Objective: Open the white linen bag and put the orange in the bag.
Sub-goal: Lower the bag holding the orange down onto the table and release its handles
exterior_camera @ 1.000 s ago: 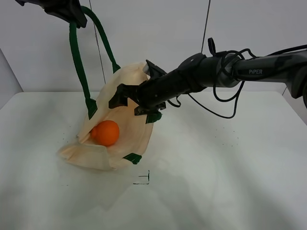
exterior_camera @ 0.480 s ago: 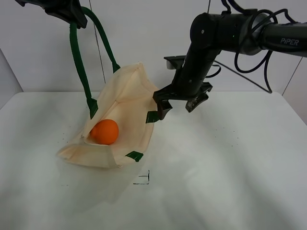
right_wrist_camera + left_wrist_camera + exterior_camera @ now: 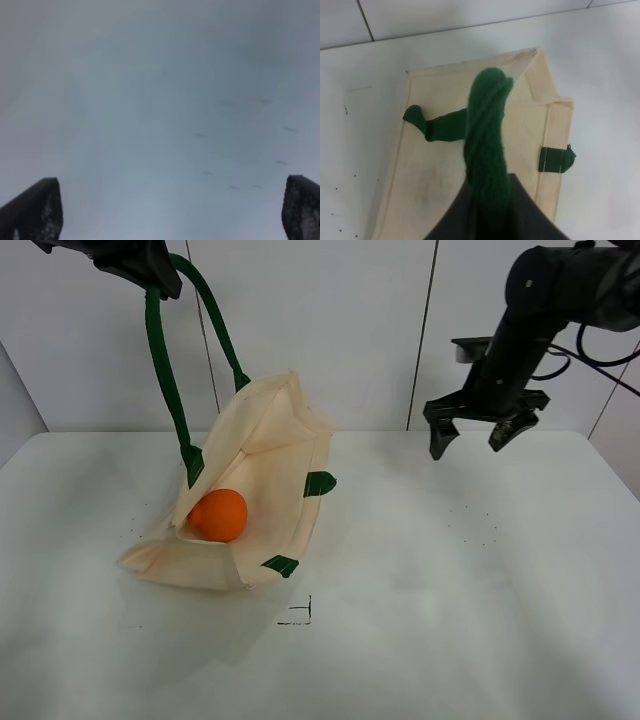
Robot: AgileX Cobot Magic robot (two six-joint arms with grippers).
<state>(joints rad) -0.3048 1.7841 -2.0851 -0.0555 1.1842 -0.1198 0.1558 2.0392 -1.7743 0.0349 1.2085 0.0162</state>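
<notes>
looks all but finished, judging by the lie of things. inside the cream rectangular cloth tote bag, low against its lower wall and just within the gaping mouth: the small round bright orange fruit.

for the step in hand, probably a clean let-go: lower the dark green strap handle slowly rather than dropping it, so as not to tip the tote and roll the fruit out through the mouth. descend straight down over the bag; avoid dragging the cloth sideways over the white tabletop. release only once the strap hangs slack. hold the other arm clear of the bag.

left pincer: clamped on the top of that strap loop, high above the tote, pulling the upper wall up and so holding the mouth open. in the wrist view, only dark finger bases around the strap, tips hidden behind it.

right pincer: spread wide, gripping nothing, touching nothing, hanging above bare tabletop well apart from the bag. in its wrist view, just two dark fingertips at the edges with blurred table between.
</notes>
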